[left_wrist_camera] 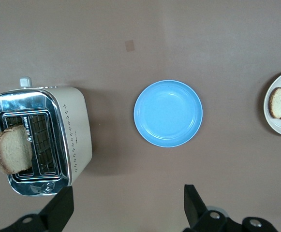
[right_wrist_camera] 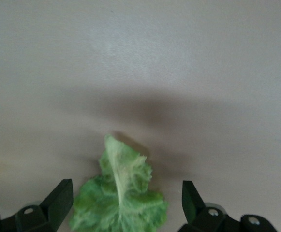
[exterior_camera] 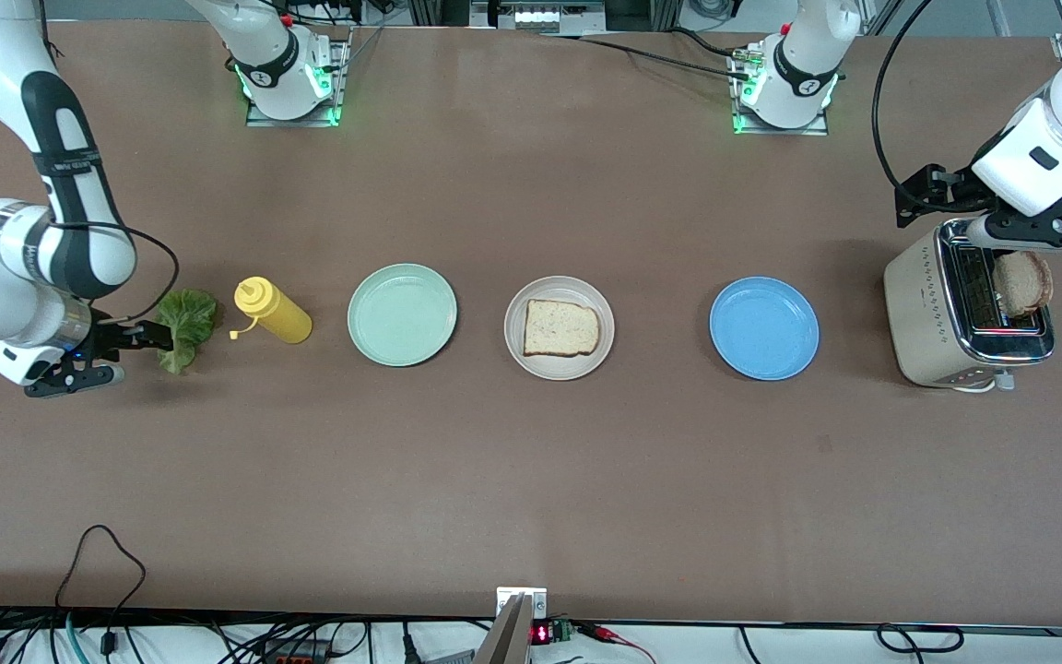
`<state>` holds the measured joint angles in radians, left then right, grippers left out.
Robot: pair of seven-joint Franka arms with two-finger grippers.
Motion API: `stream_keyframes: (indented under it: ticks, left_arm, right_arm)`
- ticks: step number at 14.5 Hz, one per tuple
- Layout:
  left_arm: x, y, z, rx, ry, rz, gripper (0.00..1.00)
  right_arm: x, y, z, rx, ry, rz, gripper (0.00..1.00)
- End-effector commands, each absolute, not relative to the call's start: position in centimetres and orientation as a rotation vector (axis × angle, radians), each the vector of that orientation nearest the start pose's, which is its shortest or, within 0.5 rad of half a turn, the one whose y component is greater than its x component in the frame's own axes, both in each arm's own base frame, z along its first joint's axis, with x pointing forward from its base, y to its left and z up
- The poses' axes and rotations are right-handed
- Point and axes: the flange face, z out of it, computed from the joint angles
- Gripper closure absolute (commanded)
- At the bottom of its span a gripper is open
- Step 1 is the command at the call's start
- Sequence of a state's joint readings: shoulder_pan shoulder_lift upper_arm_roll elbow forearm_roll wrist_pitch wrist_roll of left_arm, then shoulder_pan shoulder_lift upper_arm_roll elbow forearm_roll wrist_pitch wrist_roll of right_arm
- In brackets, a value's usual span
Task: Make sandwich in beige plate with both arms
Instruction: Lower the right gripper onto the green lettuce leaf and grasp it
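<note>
A: From the front, one square brown-crusted bread slice [exterior_camera: 561, 327] lies on the round beige plate [exterior_camera: 559, 367] at table centre; ruffled green lettuce leaf [exterior_camera: 185, 327] sits at its nine o'clock.

B: The right wrist view shows the right gripper [right_wrist_camera: 125, 200] spread open around the leaf. The left gripper [left_wrist_camera: 128, 205], open, hovers by the cream-and-chrome toaster [left_wrist_camera: 77, 130].

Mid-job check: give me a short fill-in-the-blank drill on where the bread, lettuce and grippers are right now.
1. One bread slice lies on the ____ plate.
2. The other slice stands in the ____.
3. The open right gripper is at the ____ leaf beside the mustard bottle.
4. The left gripper, over the toaster, is ____.

Missing words: beige; toaster; lettuce; open
</note>
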<state>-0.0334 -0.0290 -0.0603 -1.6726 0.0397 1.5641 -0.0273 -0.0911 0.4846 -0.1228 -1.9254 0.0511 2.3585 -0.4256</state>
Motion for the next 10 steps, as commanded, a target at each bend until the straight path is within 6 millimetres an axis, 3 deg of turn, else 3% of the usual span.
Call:
stream_keyframes:
  ticks: [1,6,10]
  left_arm:
    - [53.6,-5.0,59.4,-3.074,0.136,0.127,0.00]
    - [53.7,-4.8,59.4,-3.074,0.132,0.122,0.00]
    - [54.1,-5.0,58.8,-3.076,0.133,0.127,0.00]
  right_arm:
    - [60.2,-12.4,22.0,-3.153,-0.259,0.073,0.00]
    - [60.5,-11.4,19.8,-3.153,-0.285,0.050,0.03]
    - [60.7,-11.3,18.9,-3.159,-0.314,0.016,0.41]
